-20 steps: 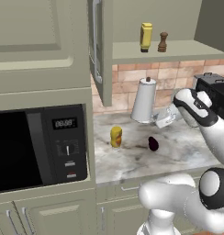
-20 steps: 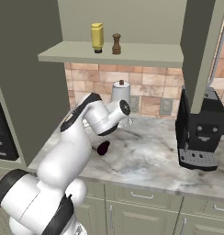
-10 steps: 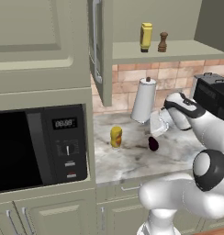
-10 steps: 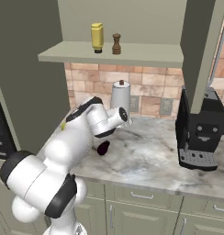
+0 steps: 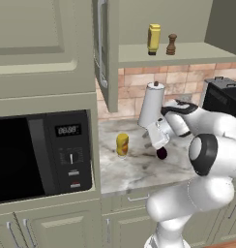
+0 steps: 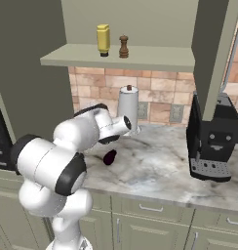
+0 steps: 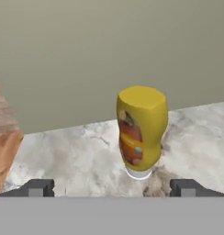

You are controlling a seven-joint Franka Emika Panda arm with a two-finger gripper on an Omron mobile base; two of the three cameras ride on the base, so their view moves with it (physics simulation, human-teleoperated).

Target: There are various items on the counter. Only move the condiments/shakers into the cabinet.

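Observation:
An amber squeeze bottle (image 5: 122,145) with a pale base stands upside down on the marbled counter (image 5: 134,170). My gripper (image 5: 149,141) hangs just to its right, pointing at it. In the hand view the bottle (image 7: 141,131) stands a short way ahead, between the lines of the two wide-apart fingertips (image 7: 38,188), and my gripper (image 7: 112,189) is open and empty. On the cabinet shelf (image 5: 187,52) stand a bright yellow bottle (image 5: 154,38) and a brown pepper shaker (image 5: 171,44); the yellow bottle (image 6: 103,40) and shaker (image 6: 123,46) are side by side. The cabinet door (image 5: 104,53) stands open.
A dark purple eggplant (image 5: 161,153) lies on the counter under my forearm, eggplant (image 6: 109,157). A white paper-towel roll (image 5: 152,104) stands behind my hand. A microwave (image 5: 42,155) borders the counter's left end and a black coffee machine (image 6: 211,141) its right.
The arm has swung left and down from beside the paper-towel roll toward the amber bottle. The jaws stayed open; no object moved.

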